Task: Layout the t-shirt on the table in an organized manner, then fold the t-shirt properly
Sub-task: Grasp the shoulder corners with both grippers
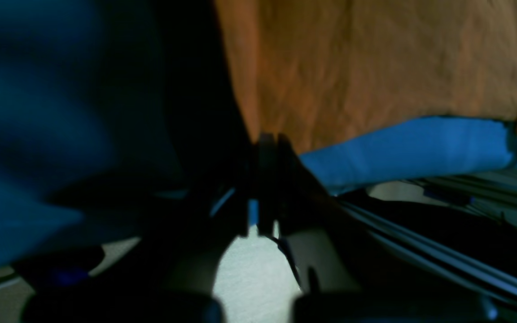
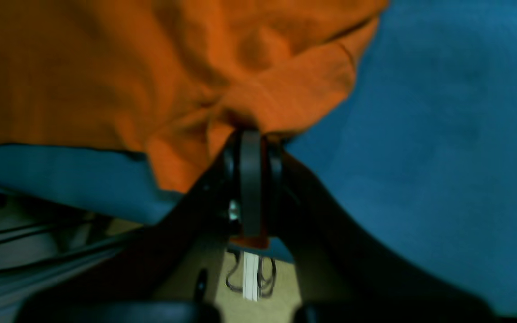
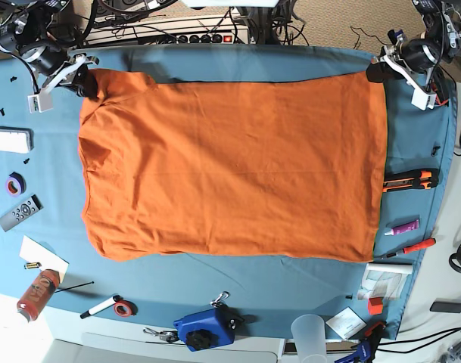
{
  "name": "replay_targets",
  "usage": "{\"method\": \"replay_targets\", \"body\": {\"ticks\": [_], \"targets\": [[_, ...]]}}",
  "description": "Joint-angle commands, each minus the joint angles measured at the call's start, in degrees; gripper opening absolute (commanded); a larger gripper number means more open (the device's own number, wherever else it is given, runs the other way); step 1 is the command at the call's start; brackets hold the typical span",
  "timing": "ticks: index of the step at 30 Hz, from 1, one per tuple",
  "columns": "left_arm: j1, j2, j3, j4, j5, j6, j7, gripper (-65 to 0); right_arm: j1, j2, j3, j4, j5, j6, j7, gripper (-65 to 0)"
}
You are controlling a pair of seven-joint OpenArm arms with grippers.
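The orange t-shirt (image 3: pixel 230 159) hangs spread out over the middle of the blue-clothed table (image 3: pixel 253 283), its far edge near the table's back edge. My right gripper (image 3: pixel 85 82) is at the shirt's far left corner. In the right wrist view that gripper (image 2: pixel 250 134) is shut on a bunched fold of the t-shirt (image 2: pixel 106 67), with orange cloth showing between the fingers. My left gripper (image 3: pixel 375 72) is at the far right corner. In the left wrist view it (image 1: pixel 268 143) is shut where the t-shirt's (image 1: pixel 375 67) corner meets its tips, though the pinch itself is dark.
Small items line the table's edges: a purple tape roll (image 3: pixel 15 184), a remote (image 3: pixel 20 212) and a red can (image 3: pixel 35 295) on the left, a blue tool (image 3: pixel 204 329) and a clear cup (image 3: pixel 309 333) in front, an orange cutter (image 3: pixel 408 180) on the right.
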Motion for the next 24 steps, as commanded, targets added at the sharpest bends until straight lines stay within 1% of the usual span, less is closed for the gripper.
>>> {"method": "replay_targets", "body": {"ticks": [1, 3, 8, 15, 17, 21, 24], "targets": [[0.2, -0.66, -0.17, 0.74, 0.57, 0.15, 0.07, -65.0, -0.92, 0.81, 0.35, 0.79, 2.25, 0.06, 0.77, -65.0], [0.2, -0.68, -0.17, 0.74, 0.68, 0.15, 0.04, -65.0, -2.4, 0.81, 0.39, 0.79, 3.41, 0.06, 0.77, -65.0], [0.2, -0.98, -0.28, 1.05, 0.7, 0.15, 0.09, -65.0, -4.98, 0.81, 0.5, 0.79, 3.39, 0.06, 0.77, -65.0], [0.22, -1.01, -3.96, 6.25, 0.68, 0.09, -0.02, -65.0, -5.33, 0.81, 0.5, 0.79, 4.46, 0.06, 0.77, -65.0], [0.66, -1.27, -4.28, 7.23, 0.63, -0.81, 0.0, -65.0, -5.35, 0.79, 0.5, 0.79, 4.9, 0.06, 0.77, -65.0], [3.13, -2.1, -4.35, 7.39, 0.24, -0.66, 0.04, -65.0, -5.38, 0.76, 0.85, 0.79, 5.14, 0.06, 0.77, -65.0], [5.4, -2.05, -5.95, 7.45, -0.11, -0.68, 0.17, -65.0, -6.34, 0.76, 3.78, 0.79, 9.33, 0.06, 0.77, -65.0]]}}
